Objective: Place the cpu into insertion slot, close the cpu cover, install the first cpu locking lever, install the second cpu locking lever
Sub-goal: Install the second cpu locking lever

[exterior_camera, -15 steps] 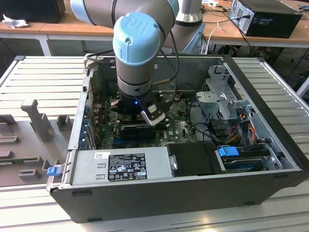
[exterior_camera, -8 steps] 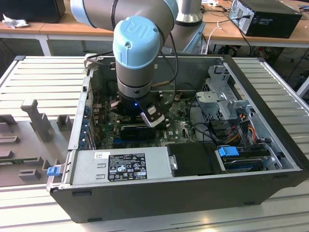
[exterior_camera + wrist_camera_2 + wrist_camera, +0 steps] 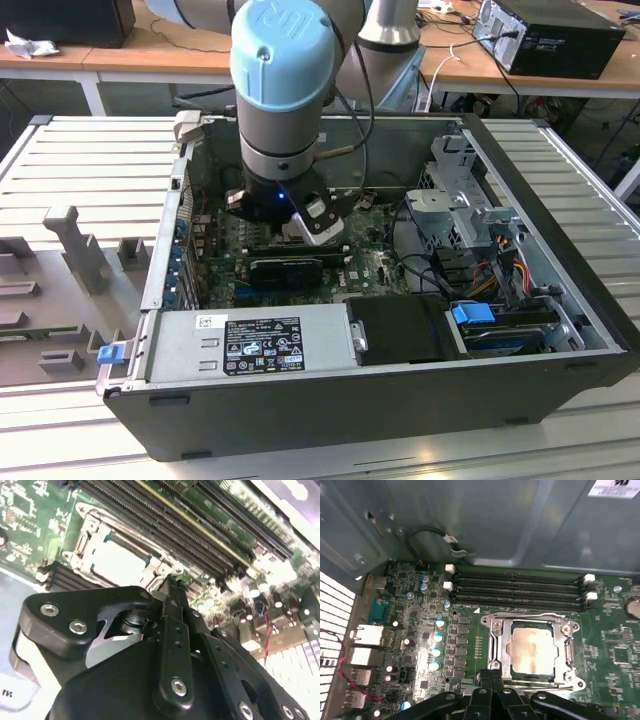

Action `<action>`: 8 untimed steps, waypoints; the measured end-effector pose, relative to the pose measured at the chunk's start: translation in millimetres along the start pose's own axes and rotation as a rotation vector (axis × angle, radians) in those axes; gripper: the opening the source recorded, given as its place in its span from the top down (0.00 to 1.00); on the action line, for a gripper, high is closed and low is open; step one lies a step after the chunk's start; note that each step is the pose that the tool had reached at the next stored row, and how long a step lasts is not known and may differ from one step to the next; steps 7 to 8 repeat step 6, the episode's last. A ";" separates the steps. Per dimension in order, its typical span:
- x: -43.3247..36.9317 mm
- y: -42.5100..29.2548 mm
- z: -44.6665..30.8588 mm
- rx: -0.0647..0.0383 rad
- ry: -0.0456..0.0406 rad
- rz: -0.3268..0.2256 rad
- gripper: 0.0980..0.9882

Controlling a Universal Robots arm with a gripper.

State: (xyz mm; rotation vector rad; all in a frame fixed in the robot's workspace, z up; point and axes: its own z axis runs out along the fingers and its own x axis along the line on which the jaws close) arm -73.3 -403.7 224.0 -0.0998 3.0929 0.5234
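The cpu (image 3: 532, 650) already sits in the insertion slot (image 3: 506, 652) on the green motherboard (image 3: 615, 650), and the cpu cover (image 3: 492, 626) lies flat over it, its window framing the chip. So the work looks to be at the locking levers. The end effector (image 3: 491, 676) hovers just beside the socket's edge, fingers pressed together on nothing I can make out. Catching a thin lever will likely demand careful alignment. The open computer case (image 3: 545, 190) on the bench (image 3: 90, 180) holds the motherboard, memory slots (image 3: 517, 587) and power supply (image 3: 250, 340).
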 end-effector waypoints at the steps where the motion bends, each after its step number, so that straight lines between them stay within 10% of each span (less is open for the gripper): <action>1: -0.1 1.7 -4.8 -0.001 -0.0001 0.000 0.99; 8: -0.3 6.2 -17.8 -0.001 0.0015 0.001 0.99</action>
